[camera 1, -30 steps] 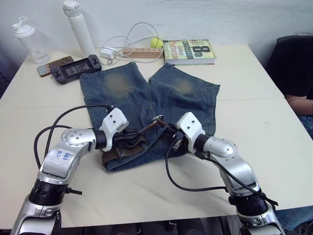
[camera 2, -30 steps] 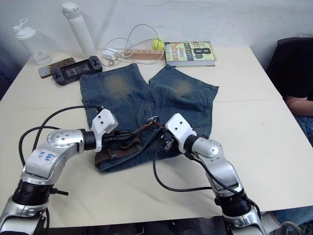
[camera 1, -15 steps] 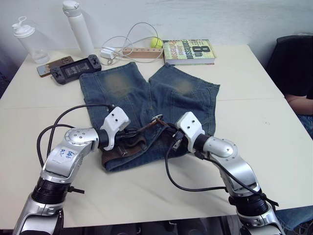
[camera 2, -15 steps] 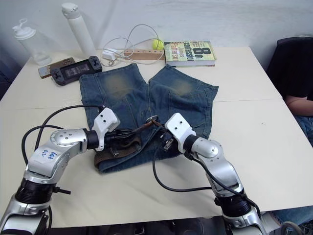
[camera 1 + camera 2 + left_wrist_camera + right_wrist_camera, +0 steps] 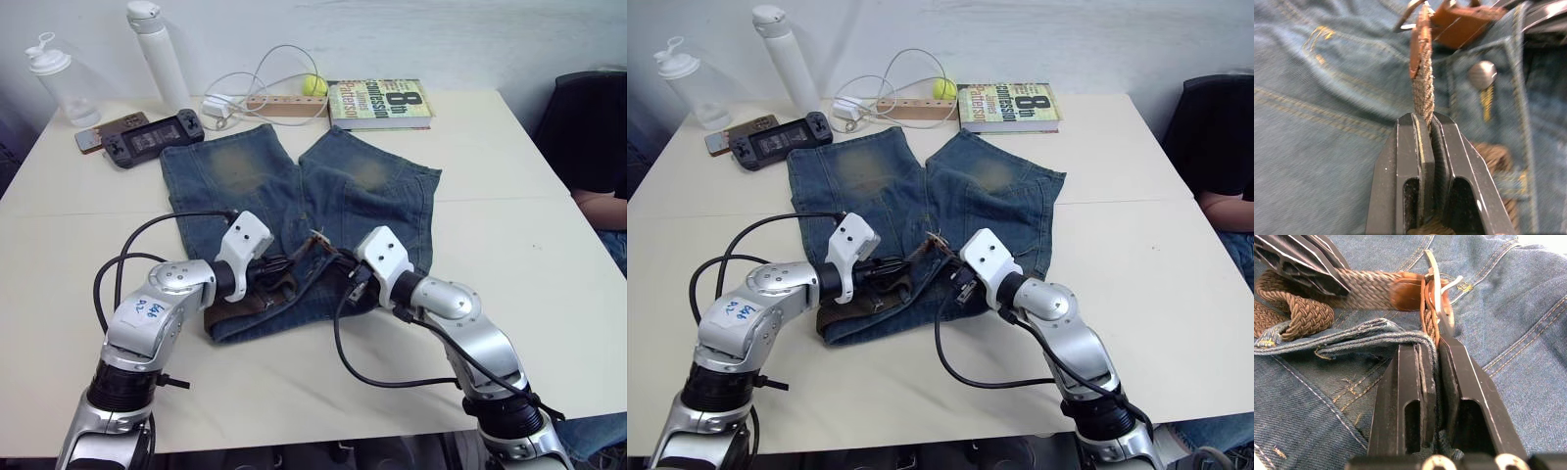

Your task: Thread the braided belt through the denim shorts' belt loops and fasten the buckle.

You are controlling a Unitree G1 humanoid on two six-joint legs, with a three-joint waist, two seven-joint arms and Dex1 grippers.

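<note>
the left tool (image 5: 1426, 128) pinches the dark-brown woven braided belt (image 5: 1423, 85) edge-up, likely steering its tan leather tip toward the rounded silver metal buckle (image 5: 1439, 296). the right tool (image 5: 1436, 361) clamps the belt beside that buckle, steadying it over the faded blue denim shorts (image 5: 294, 186) on the cream table (image 5: 509, 176).

denim shorts (image 5: 294, 196) mid-table (image 5: 549, 225), book (image 5: 378, 103) behind

Head pair looks down; wrist views press close, sharing the buckle (image 5: 1436, 289).
</note>
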